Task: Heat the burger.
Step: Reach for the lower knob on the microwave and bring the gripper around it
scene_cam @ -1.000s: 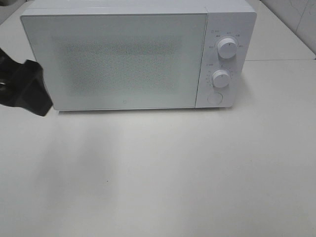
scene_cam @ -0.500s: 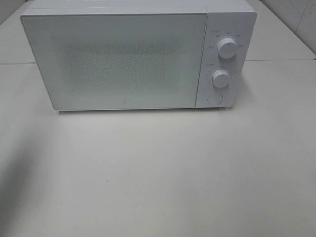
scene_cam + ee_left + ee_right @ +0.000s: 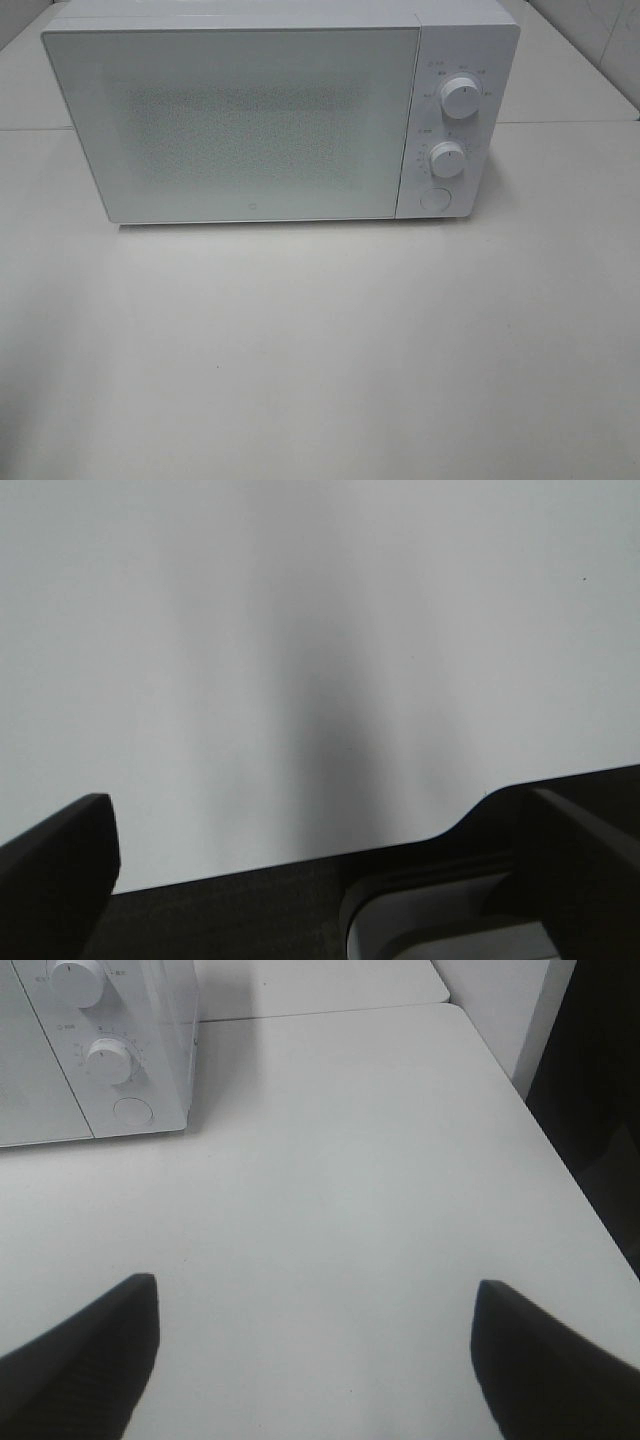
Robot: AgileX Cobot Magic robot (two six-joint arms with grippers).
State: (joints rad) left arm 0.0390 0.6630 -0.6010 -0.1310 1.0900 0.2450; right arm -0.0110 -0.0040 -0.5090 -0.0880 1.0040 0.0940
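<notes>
The burger is not in view in any frame. The white microwave [image 3: 250, 120] stands at the back of the table with its door shut; its frosted window hides the inside. It also shows in the right wrist view [image 3: 90, 1050]. My left gripper [image 3: 315, 810] is open and empty over the table's edge, its dark fingers [image 3: 60, 870] wide apart. My right gripper [image 3: 315, 1290] is open and empty above the table, to the right of the microwave. Neither gripper shows in the exterior high view.
The microwave's panel carries two white knobs [image 3: 460, 97] [image 3: 447, 159] and a round button [image 3: 434, 199]. The white table [image 3: 320, 350] stretches in front. In the left wrist view the table edge borders dark floor and a white object [image 3: 430, 920]. The table's right edge [image 3: 560, 1180] is near.
The left arm's black gripper, at the left edge beside the microwave one second ago, has left the exterior high view. The microwave has not changed.
</notes>
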